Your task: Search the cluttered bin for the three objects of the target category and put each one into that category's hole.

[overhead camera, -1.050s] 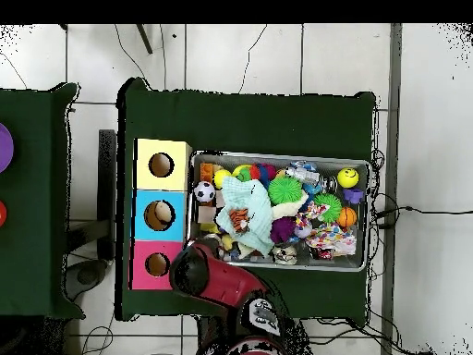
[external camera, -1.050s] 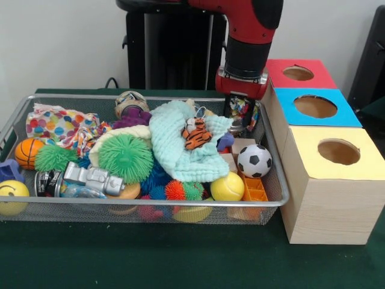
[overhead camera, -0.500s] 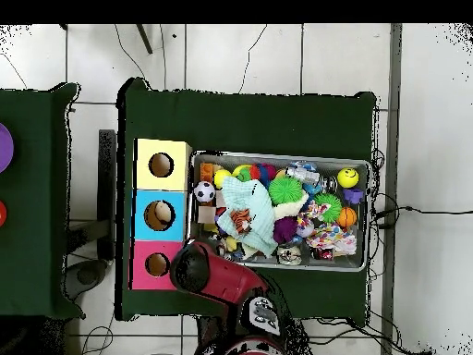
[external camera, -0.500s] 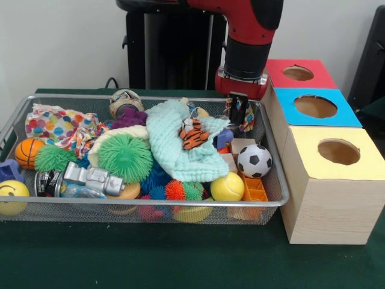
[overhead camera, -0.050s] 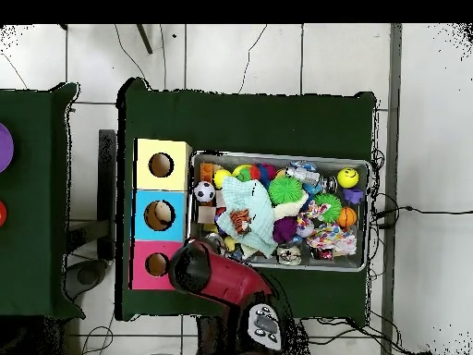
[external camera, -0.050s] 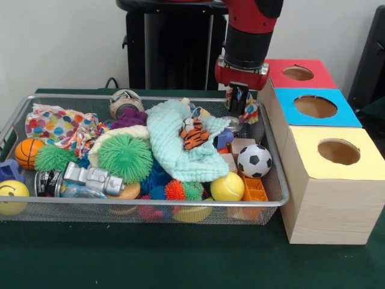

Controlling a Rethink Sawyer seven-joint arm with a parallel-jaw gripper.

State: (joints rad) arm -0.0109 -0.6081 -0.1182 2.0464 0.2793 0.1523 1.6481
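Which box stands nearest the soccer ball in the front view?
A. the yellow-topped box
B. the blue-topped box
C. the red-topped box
A: the soccer ball lies at the bin's end right beside the yellow-topped box; the blue and red ones stand farther back.

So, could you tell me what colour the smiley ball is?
Yellow; the smiley ball shows best in the front view.
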